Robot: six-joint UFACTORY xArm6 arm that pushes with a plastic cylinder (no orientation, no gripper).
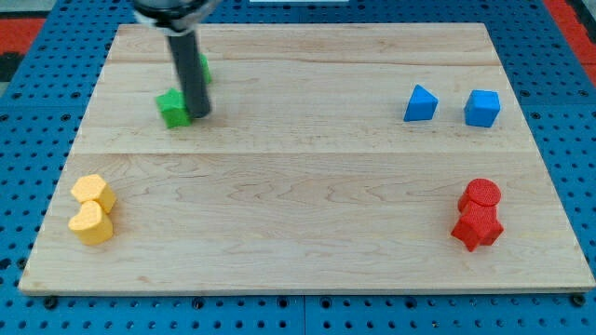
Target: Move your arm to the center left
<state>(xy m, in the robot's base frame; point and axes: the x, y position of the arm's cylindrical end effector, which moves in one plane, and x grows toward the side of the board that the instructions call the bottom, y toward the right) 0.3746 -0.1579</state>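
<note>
Board [307,251] of pale wood fills nearly the whole view, lying on a blue pegboard [28,121]. Our arm has no claw to open or close; it ends in a dark rod [189,65] that comes down from the view's top at the upper left. We put my tip [199,114] on the board, touching or just beside the right side of a green block [173,108]. A second green block [203,67] shows only as a sliver behind the rod, so we cannot tell its shape.

The board's centre left, below the tip, lies between the green blocks and the yellow pair.

At the view's lower left, two yellow blocks touch: the upper one [94,192] and the lower one [91,223]. At the lower right, two red blocks touch likewise, one rounded [480,194] above one star-like [477,226]. At the upper right, well apart from the tip, sit a blue triangular block [421,103] and, near it, a blue cube-like block [482,108].
</note>
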